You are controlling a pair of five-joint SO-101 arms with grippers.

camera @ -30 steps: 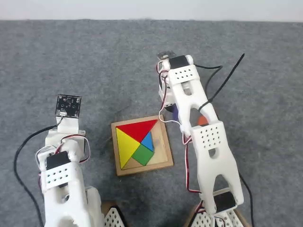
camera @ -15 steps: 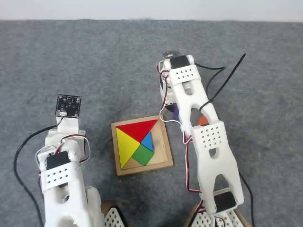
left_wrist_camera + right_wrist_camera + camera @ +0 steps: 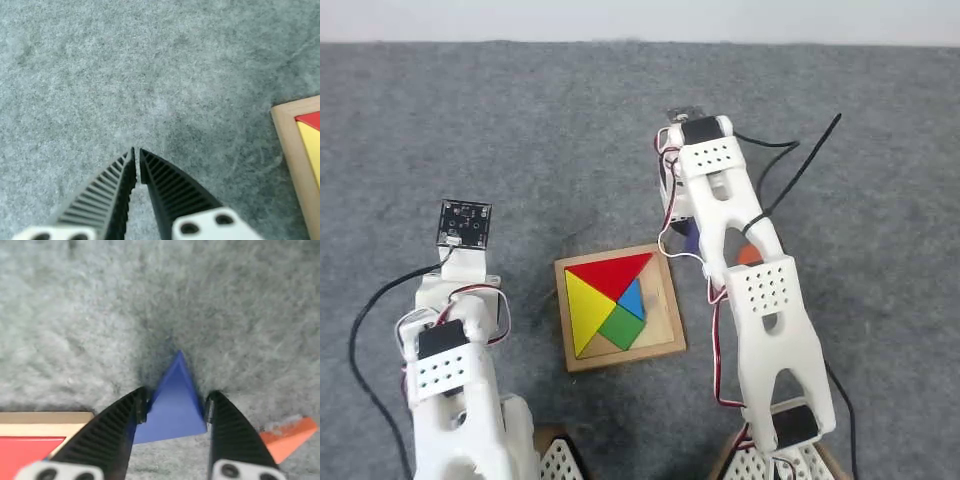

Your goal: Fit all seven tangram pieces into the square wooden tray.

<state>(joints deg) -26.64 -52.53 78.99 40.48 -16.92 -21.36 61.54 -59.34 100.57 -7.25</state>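
Tangram pieces sit partly in the square wooden tray, which lies flat mid-tabletop, turned slightly off square. Nearest, the left end effector hangs over the bare grey tabletop left of the tray, its fingers pressed together on nothing.

Inside the tray, a yellow triangle runs its long side along the left wall. A green piece and a blue piece lie beside it. A red triangle has its long side against the far wall. Bare wood shows along the tray's right side.

Farther off, right of the tray, the right end effector straddles a blue-violet triangle on the tabletop, its tip pointing out past the fingertips. An orange piece lies just beside it.
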